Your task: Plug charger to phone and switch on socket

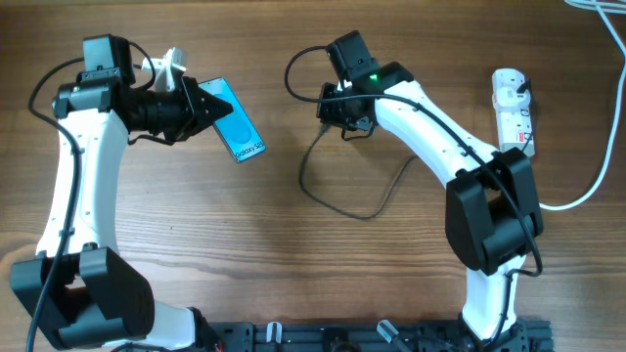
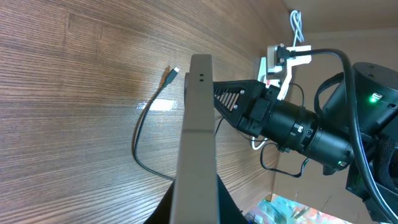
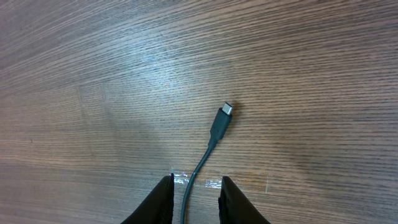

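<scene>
From overhead, your left gripper (image 1: 223, 110) is clamped on the phone (image 1: 241, 134). The phone juts out past the fingertips toward the middle of the table (image 1: 196, 225), with its blue screen showing to the camera. Your right gripper (image 1: 344, 122) hangs well apart from the phone, off beyond its free end, and from this height you cannot tell how its jaws stand. The charger (image 1: 372, 216) leaves from under that gripper, loops over the wood on the near side of it and passes beneath the right arm. The socket (image 1: 509, 103) lies far to the right of the right gripper, beside the arm's elbow. It has a black plug in it, and a thick white lead (image 1: 587, 196) trails off to the side. In your left wrist view the phone stands edge-on straight ahead of the fingers, its grey side running up the middle of the picture. Past it to the left, the plug (image 2: 172, 73) of the charger lies on the wood, with the cable curving back toward you. The right gripper reaches in from the other side, just behind the phone's edge. In your right wrist view the two fingers (image 3: 163, 202) are spread apart. The black cable runs up the gap between them, and neither one is pressing on it. The plug lies flat on the table just ahead of the fingertips, its metal tip pointing away from the gripper and slightly to the right.
</scene>
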### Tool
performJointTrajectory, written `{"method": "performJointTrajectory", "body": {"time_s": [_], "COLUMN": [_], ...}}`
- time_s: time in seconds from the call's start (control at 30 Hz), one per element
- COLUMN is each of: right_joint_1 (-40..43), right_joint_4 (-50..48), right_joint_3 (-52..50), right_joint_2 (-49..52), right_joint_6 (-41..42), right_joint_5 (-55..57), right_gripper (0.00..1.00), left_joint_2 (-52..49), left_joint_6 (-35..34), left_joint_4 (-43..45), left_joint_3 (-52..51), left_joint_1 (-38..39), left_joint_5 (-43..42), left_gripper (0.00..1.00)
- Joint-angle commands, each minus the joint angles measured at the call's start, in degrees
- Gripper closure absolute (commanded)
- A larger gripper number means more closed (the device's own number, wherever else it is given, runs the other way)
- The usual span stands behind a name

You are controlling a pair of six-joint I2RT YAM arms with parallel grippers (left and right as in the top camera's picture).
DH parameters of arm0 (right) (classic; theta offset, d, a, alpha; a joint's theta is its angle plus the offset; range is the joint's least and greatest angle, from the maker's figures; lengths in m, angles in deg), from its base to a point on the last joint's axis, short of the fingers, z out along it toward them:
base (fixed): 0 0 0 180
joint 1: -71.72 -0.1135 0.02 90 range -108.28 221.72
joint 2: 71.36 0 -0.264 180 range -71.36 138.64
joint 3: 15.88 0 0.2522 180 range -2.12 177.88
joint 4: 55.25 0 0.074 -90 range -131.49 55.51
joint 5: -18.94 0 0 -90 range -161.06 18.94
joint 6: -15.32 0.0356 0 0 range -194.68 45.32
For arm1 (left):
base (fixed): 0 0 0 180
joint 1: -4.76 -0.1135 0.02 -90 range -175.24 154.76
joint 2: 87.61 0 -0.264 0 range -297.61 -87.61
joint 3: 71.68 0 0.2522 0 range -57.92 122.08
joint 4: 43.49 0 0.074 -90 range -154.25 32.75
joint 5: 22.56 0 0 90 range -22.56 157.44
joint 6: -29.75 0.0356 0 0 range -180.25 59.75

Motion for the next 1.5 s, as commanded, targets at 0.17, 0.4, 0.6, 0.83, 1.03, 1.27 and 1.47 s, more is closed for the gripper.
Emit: {"method": "performJointTrajectory", "body": {"time_s": [0.17,0.4,0.6,0.83,1.03,1.27,1.47], "right_joint_1": [-0.17,-0.02,0.00,-0.02,-0.02,-0.35,-0.42], "right_joint_4": [-1.51,-3.37,-3.41,-5.75,-7.26,-7.89,-6.43], "right_joint_3": [0.96,0.96,0.57,-1.88,-1.88,-1.90,-1.90], "right_joint_2": [0.79,1.18,4.09,6.51,10.97,13.14,13.14], "right_joint_6": [0.79,0.81,3.37,6.29,6.29,6.12,6.08], "right_joint_5": [1.03,1.05,1.29,5.16,4.85,-0.24,-0.31], "right_gripper": [0.75,0.75,0.80,0.83,0.82,0.81,0.70], "left_joint_2": [2.01,2.01,2.01,2.01,2.01,2.01,2.03], "left_joint_6": [0.92,0.92,0.90,-0.44,-0.59,-0.59,-0.59], "left_joint_4": [0.04,0.07,0.04,0.04,0.04,0.09,-0.13], "left_joint_3": [0.13,0.13,0.13,0.13,0.13,0.13,0.13], "left_joint_1": [0.09,0.09,0.09,0.11,0.11,0.11,0.11], "left_joint_5": [-1.38,-1.38,-1.38,-1.38,-1.36,-1.36,-1.38], "left_gripper": [0.96,0.96,0.96,0.96,0.96,0.96,0.96]}}
